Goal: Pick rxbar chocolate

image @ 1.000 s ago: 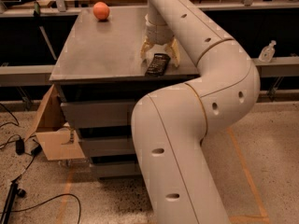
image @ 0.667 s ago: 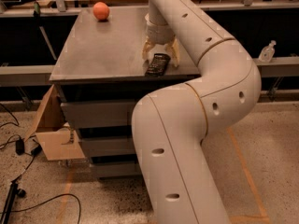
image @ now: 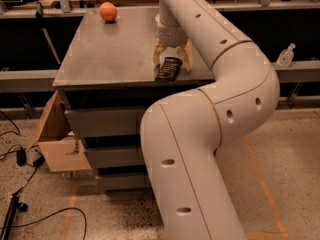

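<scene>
The rxbar chocolate, a flat dark bar with faint pale print, lies on the grey table top near its front edge. My gripper points down over the bar's far end. Its two pale fingers are spread apart, one on each side of the bar, with the tips at table height. The bar rests on the table. My big white arm bends round from the lower right and hides the table's right side.
An orange ball sits at the table's far left. Drawers run below the table top. An open cardboard box and cables lie on the floor at the left. A clear bottle stands at the right.
</scene>
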Available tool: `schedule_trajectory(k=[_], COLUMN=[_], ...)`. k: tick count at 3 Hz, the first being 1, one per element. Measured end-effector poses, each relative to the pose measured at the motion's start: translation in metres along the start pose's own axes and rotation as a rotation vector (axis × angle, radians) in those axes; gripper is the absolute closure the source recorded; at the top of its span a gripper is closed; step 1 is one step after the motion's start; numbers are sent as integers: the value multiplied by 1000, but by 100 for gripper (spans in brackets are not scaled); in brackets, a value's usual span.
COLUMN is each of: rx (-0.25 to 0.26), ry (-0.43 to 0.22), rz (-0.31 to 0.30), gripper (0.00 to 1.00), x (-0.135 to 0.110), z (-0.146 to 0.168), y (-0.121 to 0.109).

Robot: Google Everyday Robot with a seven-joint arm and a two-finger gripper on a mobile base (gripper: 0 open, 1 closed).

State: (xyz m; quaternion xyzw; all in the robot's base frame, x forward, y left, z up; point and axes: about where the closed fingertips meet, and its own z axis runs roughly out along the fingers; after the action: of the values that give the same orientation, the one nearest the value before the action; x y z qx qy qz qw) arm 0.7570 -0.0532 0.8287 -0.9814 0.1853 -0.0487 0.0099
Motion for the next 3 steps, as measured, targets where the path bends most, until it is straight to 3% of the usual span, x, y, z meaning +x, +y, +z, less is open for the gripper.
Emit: schedule_trajectory(k=[3], rx=[-2], ry=[2], rz=[5], gripper=[50], x=[0], z=[-4], y=[3])
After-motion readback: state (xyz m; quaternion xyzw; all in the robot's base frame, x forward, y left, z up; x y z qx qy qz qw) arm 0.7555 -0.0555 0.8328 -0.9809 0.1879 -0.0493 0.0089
